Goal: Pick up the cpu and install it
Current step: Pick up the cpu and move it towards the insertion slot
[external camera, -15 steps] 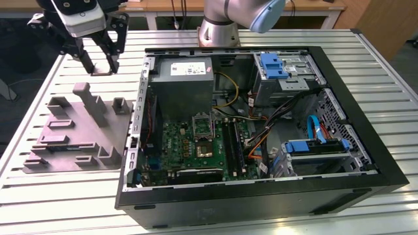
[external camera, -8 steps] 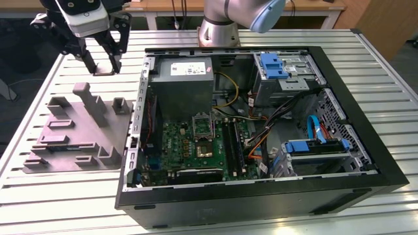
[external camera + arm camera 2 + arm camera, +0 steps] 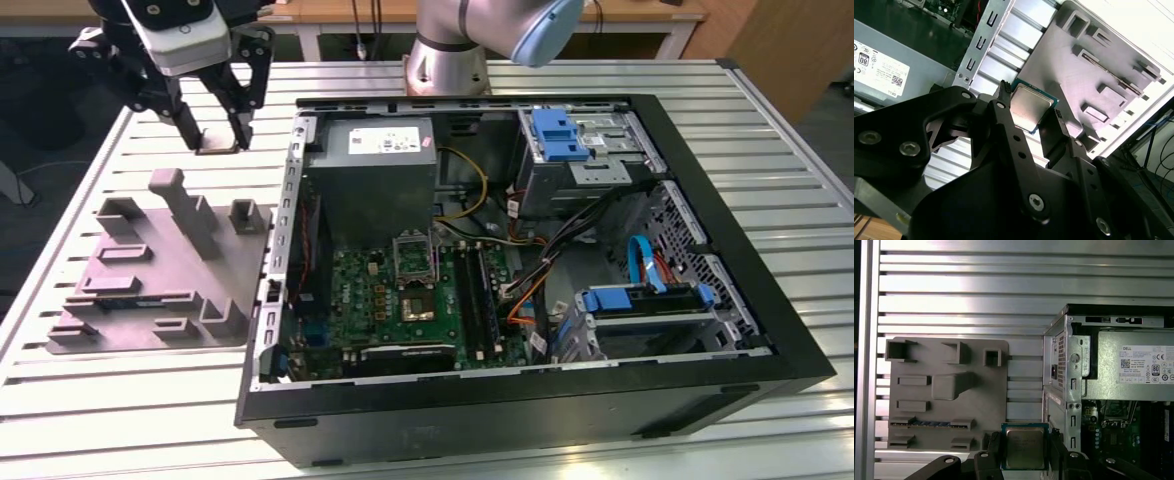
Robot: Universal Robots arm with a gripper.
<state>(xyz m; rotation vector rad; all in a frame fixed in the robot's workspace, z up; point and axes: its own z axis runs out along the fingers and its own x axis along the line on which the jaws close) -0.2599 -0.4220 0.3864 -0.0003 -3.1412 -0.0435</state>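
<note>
Slatted aluminium table [image 3: 80, 400] carried an open PC case [image 3: 787, 300] and, on the exterior view's left, a grey moulded fixture [image 3: 160, 270]. The gripper [image 3: 220, 140] was over the table between the fixture and the case, near the case's corner. Its jaws were closed narrow on the cpu [image 3: 1029, 110] (silvery lid facing the wrist cams, green rim showing). In the first wrist view the cpu [image 3: 1025, 447] sat pinched by two opposite edges. Inside the case lay the green motherboard [image 3: 400, 295] w/ its socket [image 3: 414, 258], well apart from the gripper.
</note>
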